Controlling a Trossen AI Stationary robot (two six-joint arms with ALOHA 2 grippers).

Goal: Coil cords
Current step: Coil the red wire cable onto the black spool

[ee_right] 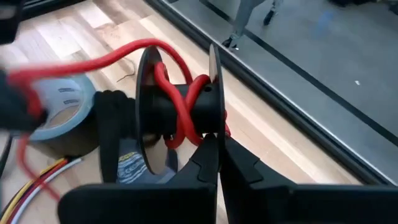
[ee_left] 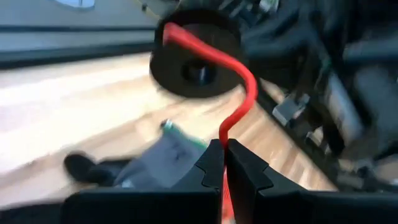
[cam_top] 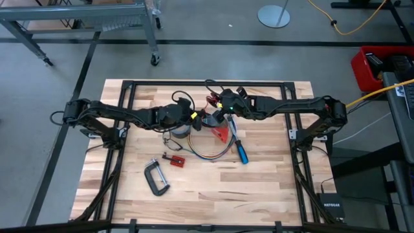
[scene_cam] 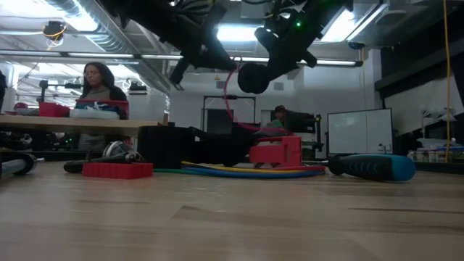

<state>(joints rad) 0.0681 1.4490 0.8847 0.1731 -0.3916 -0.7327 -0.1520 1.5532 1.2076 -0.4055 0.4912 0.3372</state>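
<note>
You are midway through winding: the thin red cord [ee_right: 180, 118] is already wrapped in several crossing turns around the hub of a small black plastic spool [ee_right: 180, 99], and both arms meet above the middle of the wooden bench [cam_top: 272, 194], well clear of its surface. Your right gripper [ee_right: 221, 155] has its fingers together, clamped on the spool by the rim of one disc (the grip sits right at the edge of the flange), so the spool hangs in the air with its axle running roughly level and its two discs standing on edge. Your left gripper [ee_left: 222, 163] is pinched shut on the free run of the red cord, which rises from the fingertips, bends over and leads across to the spool's face just beyond. That free length points from the left gripper toward the spool, its long axis running along the line between the two arms. The next move, as I judge it, calls for carrying the pinched cord around the hub while keeping it taut, so the turn lands between the discs and not over a rim. The longer multicoloured cord [cam_top: 210, 154] lies looped on the bench below, untouched, beside the grey tape roll [ee_right: 62, 109] and the blue-handled screwdriver [cam_top: 240, 153].
</note>
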